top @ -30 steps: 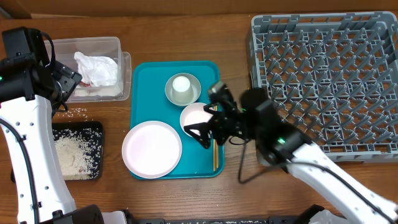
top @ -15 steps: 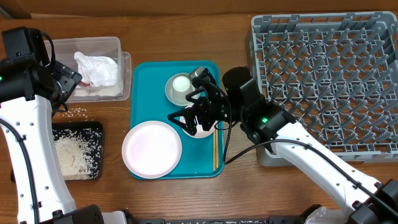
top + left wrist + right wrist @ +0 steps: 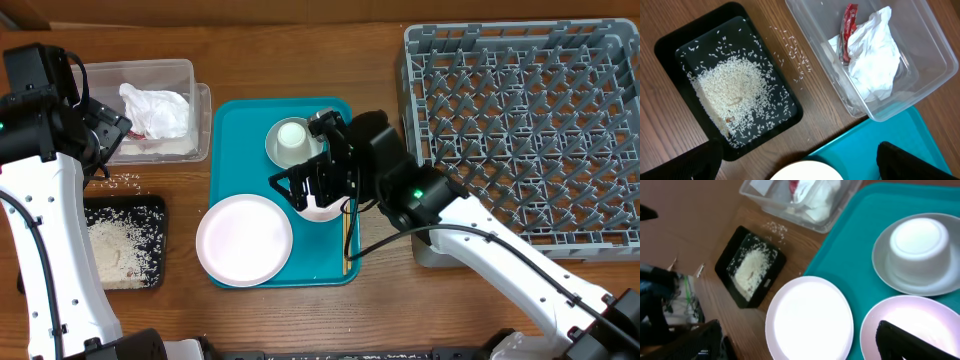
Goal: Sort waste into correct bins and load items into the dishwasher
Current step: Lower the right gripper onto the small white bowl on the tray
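Observation:
On the teal tray (image 3: 230, 120) lie a large white plate (image 3: 244, 240), a smaller white dish (image 3: 322, 211), a grey bowl (image 3: 275, 150) holding an upturned white cup (image 3: 291, 136), and chopsticks (image 3: 347, 245). My right gripper (image 3: 298, 190) hovers open over the smaller dish and the plate's edge, holding nothing. In the right wrist view its jaws span the plate (image 3: 810, 317). My left gripper (image 3: 102, 132) hangs open by the clear tub (image 3: 190, 75), which holds the napkin (image 3: 875, 55) and red wrapper (image 3: 847, 30). Rice (image 3: 730, 90) fills the black tray (image 3: 670, 45).
The grey dish rack (image 3: 520, 120) stands at the right with bare pegs. Loose rice grains (image 3: 122, 181) lie on the wood between tub and black tray. The right arm stretches from the front right across the tray's right edge.
My right gripper has shifted slightly left and towards the back, still above the smaller dish. The left arm has stayed still.

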